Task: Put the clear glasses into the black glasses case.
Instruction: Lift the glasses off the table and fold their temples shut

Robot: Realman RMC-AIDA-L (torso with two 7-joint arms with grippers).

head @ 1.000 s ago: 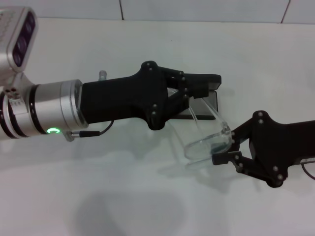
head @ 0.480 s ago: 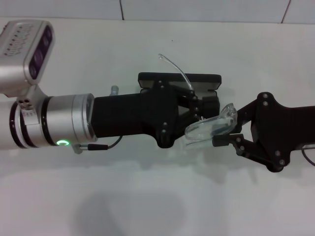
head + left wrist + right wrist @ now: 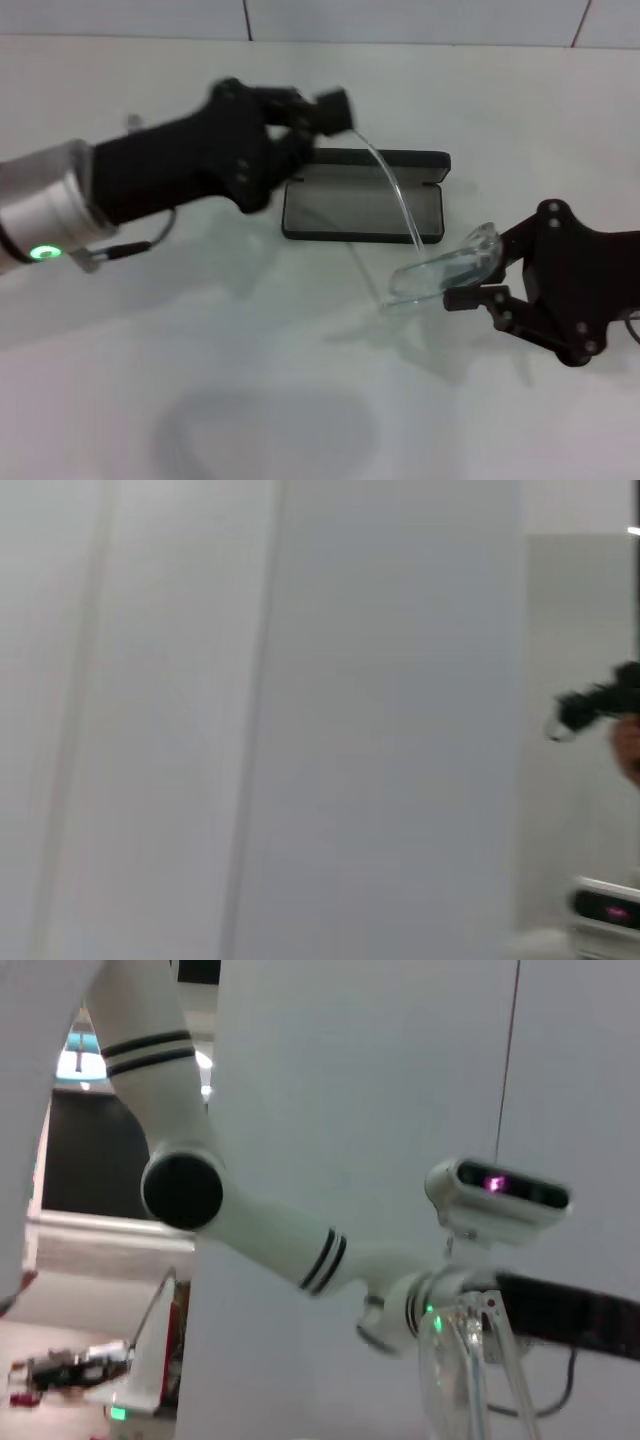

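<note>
The right gripper (image 3: 468, 285) reaches in from the right side of the white counter (image 3: 250, 380), its jaws closed on the lens end of the clear glasses (image 3: 445, 268), which are held well above the counter, tilted, in front of the case and near its right end. One thin clear arm of the glasses arcs up and back over the black glasses case (image 3: 362, 207). The case lies open and flat, its grey lining bare, lid standing at the rear. Beyond, the left gripper (image 3: 335, 108) is raised over the case's left end; its jaws look nearly closed around the tip of the glasses' thin arm, though blurred.
</note>
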